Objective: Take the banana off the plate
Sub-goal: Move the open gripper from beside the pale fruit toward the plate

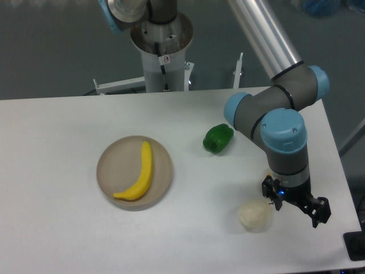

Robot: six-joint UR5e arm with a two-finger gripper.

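A curved yellow banana (140,176) lies on the round beige plate (116,164) at the left-middle of the white table. One end of the banana points to the plate's far rim and the other rests near its front-left rim. My gripper (296,208) hangs far to the right, near the table's front right corner and well away from the plate. Its black fingers are spread apart, with nothing between them.
A green pepper (218,138) sits between the plate and the arm. A cream-white round fruit (254,216) lies just left of the gripper. The arm's grey and blue wrist (283,134) stands above the right side, and the robot base (162,51) is at the table's back edge.
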